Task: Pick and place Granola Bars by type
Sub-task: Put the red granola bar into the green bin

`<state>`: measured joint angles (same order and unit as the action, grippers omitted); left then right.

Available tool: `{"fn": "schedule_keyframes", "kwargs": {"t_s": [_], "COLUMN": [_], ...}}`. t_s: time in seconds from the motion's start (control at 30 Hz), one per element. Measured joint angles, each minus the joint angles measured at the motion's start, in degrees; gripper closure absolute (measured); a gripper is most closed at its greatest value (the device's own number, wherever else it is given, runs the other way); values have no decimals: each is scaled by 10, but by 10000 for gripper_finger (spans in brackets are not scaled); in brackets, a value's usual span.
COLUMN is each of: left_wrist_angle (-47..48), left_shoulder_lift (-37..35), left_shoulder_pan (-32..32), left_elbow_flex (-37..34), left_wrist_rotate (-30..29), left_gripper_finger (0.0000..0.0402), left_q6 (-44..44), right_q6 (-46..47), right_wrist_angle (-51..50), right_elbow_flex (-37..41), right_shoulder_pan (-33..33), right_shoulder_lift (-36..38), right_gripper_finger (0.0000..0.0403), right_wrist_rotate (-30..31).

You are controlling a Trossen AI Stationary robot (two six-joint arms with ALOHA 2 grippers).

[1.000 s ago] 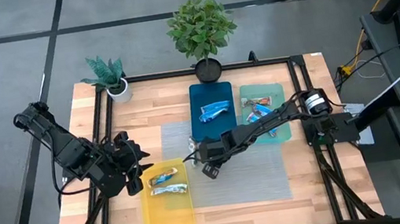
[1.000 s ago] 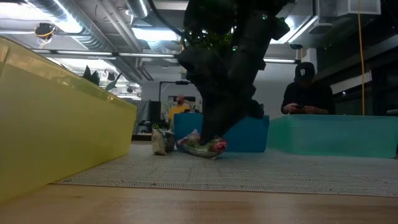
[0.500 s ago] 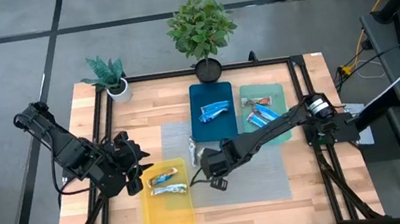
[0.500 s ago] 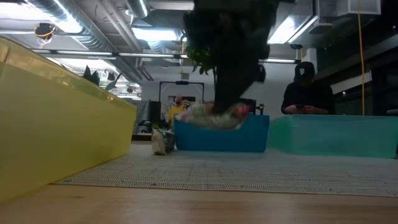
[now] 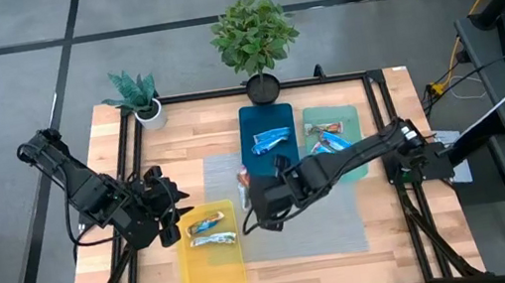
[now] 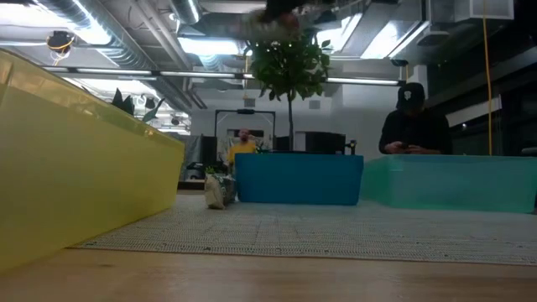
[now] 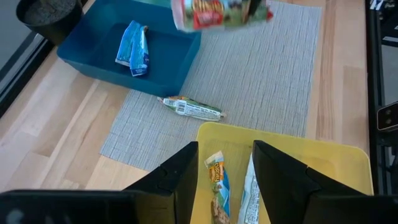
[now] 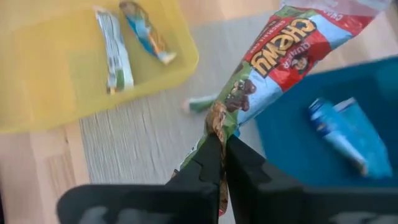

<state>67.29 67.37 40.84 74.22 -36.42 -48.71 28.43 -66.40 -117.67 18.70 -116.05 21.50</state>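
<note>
Right tool [image 8: 219,163] pinched shut on a red-and-white bar [image 8: 280,56], lifted off the mat [image 5: 334,220]. Yellow tray [image 5: 192,271] on one side of it, blue tray [image 5: 264,118] on the other, green bar [image 7: 191,109] below. Left tool [image 7: 224,180] half open, empty, over the yellow tray.

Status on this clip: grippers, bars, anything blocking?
Right gripper shut on red Chewy bar, lifted above the mat. Left gripper open, empty, over yellow tray. One green bar loose on mat. Nothing blocking.
</note>
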Motion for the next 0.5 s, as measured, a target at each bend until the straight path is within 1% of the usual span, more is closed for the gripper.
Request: {"fn": "schedule_keyframes", "kwargs": {"t_s": [0.13,0.27,0.4,0.5], "left_wrist_angle": [0,0,0,0], "left_shoulder_lift": [0,0,0,0], "left_shoulder_pan": [0,0,0,0], "left_elbow_flex": [0,0,0,0], "left_wrist_rotate": [0,0,0,0], "left_gripper_finger": [258,256,258,257], "left_q6": [0,0,0,0], "right_q6": [-16,-4,11,26], "right_wrist_angle": [-20,-70,-157,-215], "right_elbow_flex": [-34,-50,-60,-58], "right_shoulder_pan": [0,0,1,4], "right_shoulder_lift": [0,0,1,16], "right_gripper_finger": [381,376,387,390], "right_wrist_rotate": [10,17,30,51]}}
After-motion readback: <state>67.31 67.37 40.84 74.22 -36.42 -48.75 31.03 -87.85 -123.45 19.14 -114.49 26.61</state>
